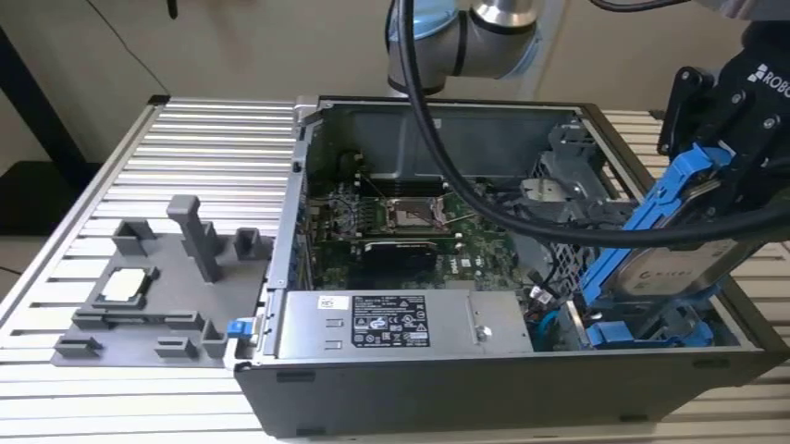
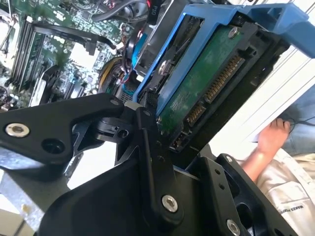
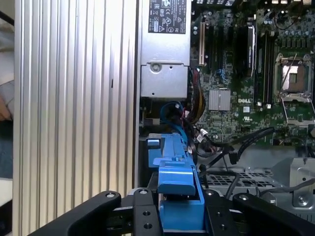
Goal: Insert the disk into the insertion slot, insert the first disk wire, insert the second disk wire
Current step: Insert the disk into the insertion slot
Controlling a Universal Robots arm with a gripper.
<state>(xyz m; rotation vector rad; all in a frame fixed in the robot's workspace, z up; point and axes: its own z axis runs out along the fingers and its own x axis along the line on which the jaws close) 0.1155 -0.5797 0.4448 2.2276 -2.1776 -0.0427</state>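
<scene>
Gripper (image 3: 179, 210) jaws are closed on the blue carrier of the disk (image 1: 667, 268), which is held tilted with its lower end at the mouth of the insertion slot (image 1: 565, 264). Disk insertion seems in hand. Seating it calls for squaring the carrier to the slot. The motherboard (image 1: 395, 222) lies beyond the slot.

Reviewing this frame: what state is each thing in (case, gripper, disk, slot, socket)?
computer case: open, side panel off.
gripper: shut on the disk.
disk: tilted, upper end above the case, not seated.
insertion slot: disk not fully in.
processor socket: bare, no cooler.
</scene>
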